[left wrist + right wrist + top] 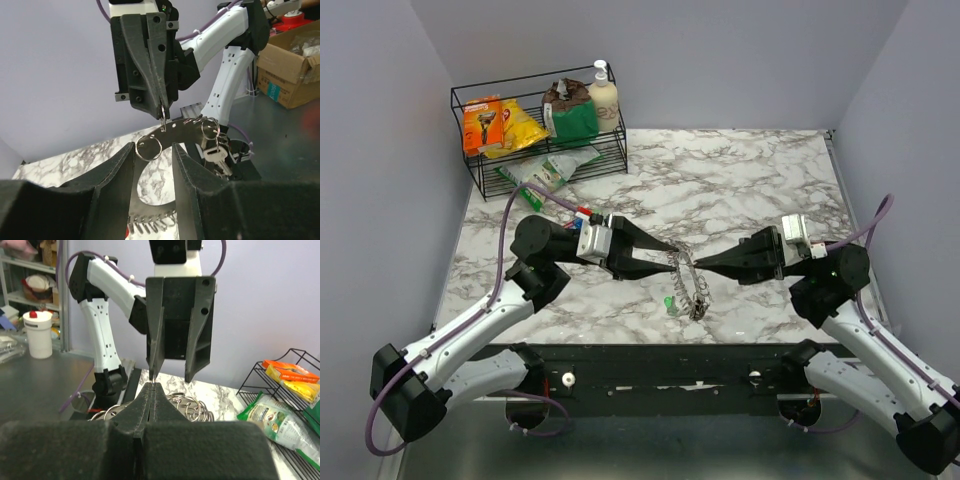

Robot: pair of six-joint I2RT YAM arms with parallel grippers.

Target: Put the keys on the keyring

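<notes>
The keyring (688, 285) is a curved metal band carrying several small split rings, lifted above the marble near the table's front. My right gripper (700, 268) comes in from the right and is shut on its edge; the left wrist view shows those tips (162, 116) pinching a small ring on the band (180, 129). My left gripper (670, 256) faces it from the left, open, fingers (125, 167) straddling the band just short of one split ring (148, 147). Silver keys (216, 155) hang from a ring at the band's right. A green-headed thing lies on the table below. In the right wrist view, loose rings (192, 407) show behind the shut gripper (152, 386).
A black wire rack (480, 175) with snack packets and a pump bottle (604, 95) stands at the back left of the marble table (750, 180). Off the table are a cardboard box (290, 65) and a white cup (37, 332).
</notes>
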